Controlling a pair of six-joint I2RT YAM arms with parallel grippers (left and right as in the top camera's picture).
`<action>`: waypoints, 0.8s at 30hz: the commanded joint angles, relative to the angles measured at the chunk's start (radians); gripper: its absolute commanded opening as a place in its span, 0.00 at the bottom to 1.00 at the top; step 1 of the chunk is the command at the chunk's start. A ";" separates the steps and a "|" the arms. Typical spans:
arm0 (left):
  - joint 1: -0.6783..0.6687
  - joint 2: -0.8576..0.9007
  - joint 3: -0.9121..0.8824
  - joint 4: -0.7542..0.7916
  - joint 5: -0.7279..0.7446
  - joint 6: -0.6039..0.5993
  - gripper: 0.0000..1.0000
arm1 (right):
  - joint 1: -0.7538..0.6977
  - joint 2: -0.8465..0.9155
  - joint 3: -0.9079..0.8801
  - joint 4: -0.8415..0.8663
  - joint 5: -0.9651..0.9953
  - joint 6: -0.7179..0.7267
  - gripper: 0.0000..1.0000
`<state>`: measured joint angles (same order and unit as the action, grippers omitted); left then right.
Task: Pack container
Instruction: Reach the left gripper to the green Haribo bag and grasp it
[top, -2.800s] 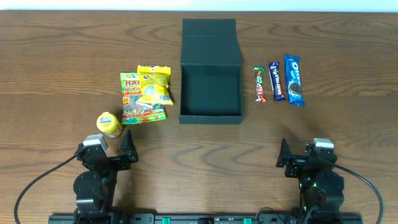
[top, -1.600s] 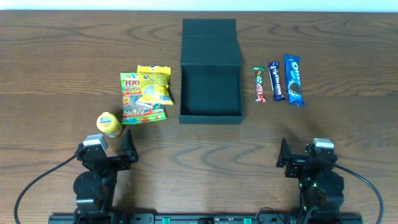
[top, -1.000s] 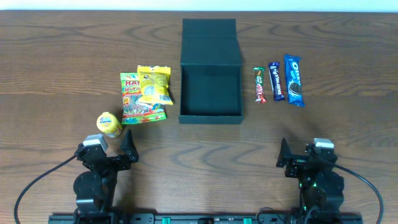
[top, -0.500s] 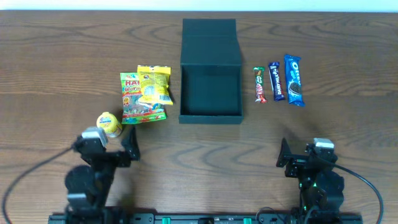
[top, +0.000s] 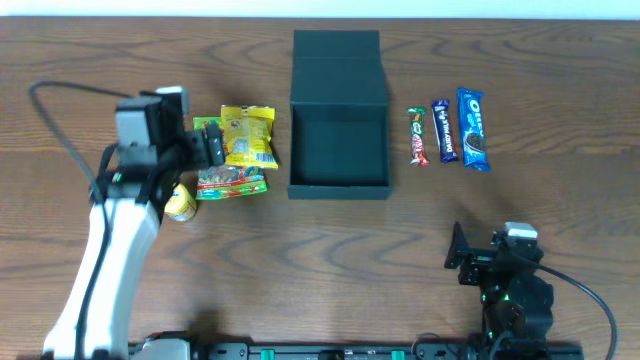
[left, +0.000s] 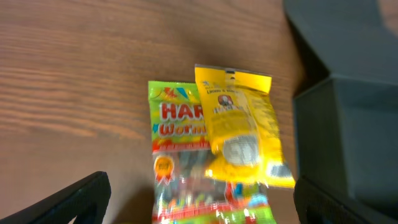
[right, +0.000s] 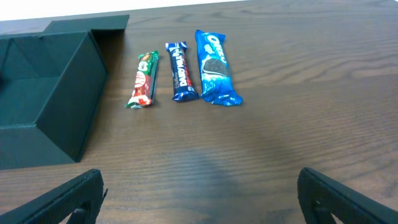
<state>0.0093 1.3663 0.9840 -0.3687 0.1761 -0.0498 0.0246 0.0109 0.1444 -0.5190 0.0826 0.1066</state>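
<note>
The dark teal container (top: 338, 140) stands open at the table's middle, its flap lid (top: 337, 45) folded back; it also shows in the left wrist view (left: 348, 118) and the right wrist view (right: 43, 106). A yellow packet (top: 247, 135) lies on a green gummy bag (top: 228, 178) left of it; both show in the left wrist view, the packet (left: 239, 130) over the bag (left: 180, 155). My left gripper (top: 212, 145) is open above these packets, jaws (left: 199, 202) either side. My right gripper (top: 458, 258) is open and empty (right: 202, 193) near the front edge.
A small yellow tub (top: 181, 205) sits by the left arm. Right of the container lie a red-green bar (top: 417, 136), a dark blue bar (top: 444, 130) and a blue Oreo pack (top: 473, 127); all three show in the right wrist view, Oreo (right: 216, 66) rightmost.
My left arm has swung up from the front edge and now hangs over the yellow and green packets. The right arm and all objects have not moved.
</note>
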 joint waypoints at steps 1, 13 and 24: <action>-0.002 0.095 0.021 0.027 -0.007 0.021 0.96 | 0.002 -0.005 -0.002 0.000 0.006 0.008 0.99; -0.011 0.171 0.021 0.025 0.083 0.021 0.95 | 0.002 -0.005 -0.002 0.000 0.006 0.008 0.99; -0.013 0.170 0.021 -0.011 0.106 0.021 0.95 | 0.002 -0.005 -0.002 0.015 -0.036 0.043 0.99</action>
<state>-0.0013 1.5410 0.9863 -0.3717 0.2657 -0.0467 0.0246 0.0109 0.1444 -0.5079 0.0780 0.1131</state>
